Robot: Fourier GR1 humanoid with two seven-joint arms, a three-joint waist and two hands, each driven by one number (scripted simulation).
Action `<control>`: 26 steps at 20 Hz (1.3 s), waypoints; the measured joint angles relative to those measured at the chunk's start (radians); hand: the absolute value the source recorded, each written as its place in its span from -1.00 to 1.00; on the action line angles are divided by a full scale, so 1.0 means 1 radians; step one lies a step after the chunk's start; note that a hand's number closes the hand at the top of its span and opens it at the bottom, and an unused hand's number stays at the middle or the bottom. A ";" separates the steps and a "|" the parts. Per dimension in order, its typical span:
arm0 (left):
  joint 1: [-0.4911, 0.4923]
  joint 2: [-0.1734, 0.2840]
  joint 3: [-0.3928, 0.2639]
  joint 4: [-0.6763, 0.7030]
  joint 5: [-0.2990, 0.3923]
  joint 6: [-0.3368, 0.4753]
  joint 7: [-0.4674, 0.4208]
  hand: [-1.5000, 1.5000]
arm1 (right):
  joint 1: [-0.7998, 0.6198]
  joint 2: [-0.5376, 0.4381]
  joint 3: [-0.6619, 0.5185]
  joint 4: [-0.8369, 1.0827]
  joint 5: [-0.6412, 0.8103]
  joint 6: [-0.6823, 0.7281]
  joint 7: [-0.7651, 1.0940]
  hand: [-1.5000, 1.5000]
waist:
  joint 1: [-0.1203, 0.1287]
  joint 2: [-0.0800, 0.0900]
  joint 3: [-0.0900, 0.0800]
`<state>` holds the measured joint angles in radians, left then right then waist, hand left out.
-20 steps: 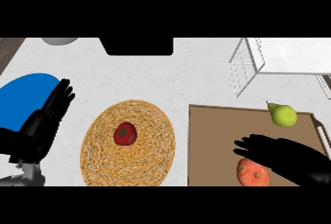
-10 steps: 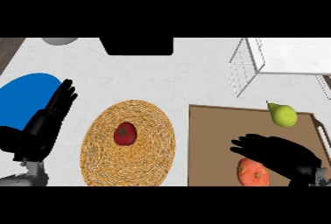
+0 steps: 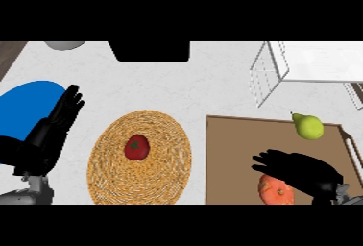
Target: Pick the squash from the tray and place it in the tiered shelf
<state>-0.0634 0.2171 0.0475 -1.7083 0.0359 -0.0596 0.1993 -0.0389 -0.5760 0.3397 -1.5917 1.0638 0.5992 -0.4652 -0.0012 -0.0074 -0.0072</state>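
The orange squash (image 3: 275, 190) lies at the near end of the brown tray (image 3: 234, 144), partly covered by my right hand (image 3: 301, 169). That hand hovers over the squash's right side with its fingers spread toward the left, open, not curled round it. The white wire tiered shelf (image 3: 273, 72) stands at the back right, beyond the tray. At the far left my left hand (image 3: 51, 132) rests open, fingers up, over a blue plate.
A green pear (image 3: 308, 126) lies on the tray's far right corner. A woven round mat (image 3: 140, 180) holding a red tomato (image 3: 137, 147) sits left of the tray. The blue plate (image 3: 28, 98) is at the far left. A dark box (image 3: 152, 49) is at the back.
My right hand has shifted slightly left and lower over the squash. The left hand has edged a little upward. The squash and pear have not moved.
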 measured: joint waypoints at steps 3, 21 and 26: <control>0.000 0.003 0.014 0.002 0.010 -0.013 -0.003 0.00 | -0.002 0.012 0.005 0.030 0.018 -0.025 -0.021 -1.00 | -0.001 -0.007 -0.010; -0.005 -0.007 0.024 -0.001 -0.004 -0.019 0.001 0.00 | -0.023 0.090 -0.091 0.121 0.025 -0.346 -0.199 1.00 | 0.002 -0.009 -0.014; -0.015 -0.003 0.032 0.018 -0.006 -0.025 -0.007 0.00 | -0.036 0.130 -0.189 0.093 -0.101 -0.304 -0.209 1.00 | -0.005 0.001 -0.003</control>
<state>-0.0788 0.2140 0.0796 -1.6904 0.0304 -0.0841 0.1924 -0.0753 -0.4464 0.1508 -1.4986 0.9625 0.2951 -0.6741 -0.0061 -0.0069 -0.0100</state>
